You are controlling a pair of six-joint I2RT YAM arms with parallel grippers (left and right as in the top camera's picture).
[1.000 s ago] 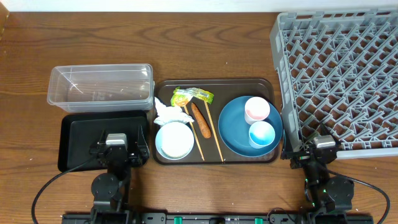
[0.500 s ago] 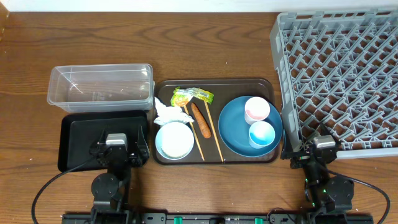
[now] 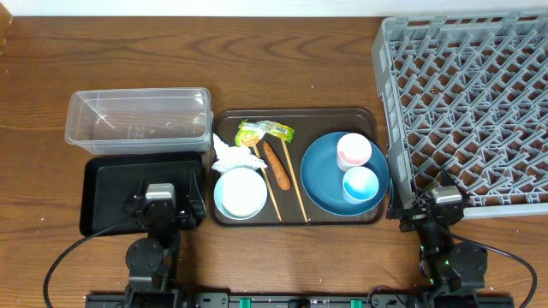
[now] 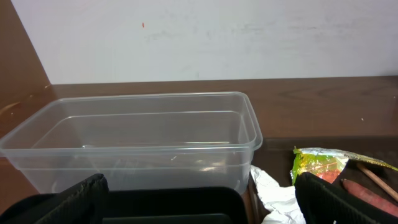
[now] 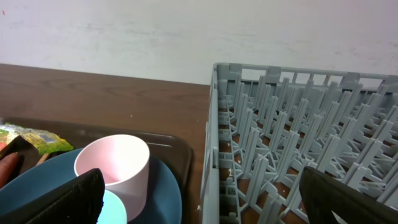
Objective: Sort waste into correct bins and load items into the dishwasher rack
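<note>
Both claws stand wide apart and empty: left claw [image 3: 161, 205] over the black tray [image 3: 103, 184] at 8 o'clock, right claw [image 3: 431, 205] beside the grey rack [image 3: 467, 85] at 3 o'clock. The clear tub [image 3: 137, 120] lies on the table at 10 o'clock. The central brown serving tray [image 3: 295, 112] holds napkin [image 3: 231, 154], wrapper [image 3: 261, 131], sausage piece [image 3: 276, 164], bowl [image 3: 241, 192], chopsticks [image 3: 296, 188] and blue plate [image 3: 321, 175] carrying pink cup [image 3: 354, 151] and light blue cup [image 3: 360, 184].

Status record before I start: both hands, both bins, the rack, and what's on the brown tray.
left hand: open, empty, above black tray near edge
right hand: open, empty, at rack near-left corner
clear tub: empty
black tray: empty where visible
rack: nothing loaded in visible part
brown tray: napkin, wrapper, sausage piece, two chopsticks, bowl, blue plate holding pink cup and light blue cup
</note>
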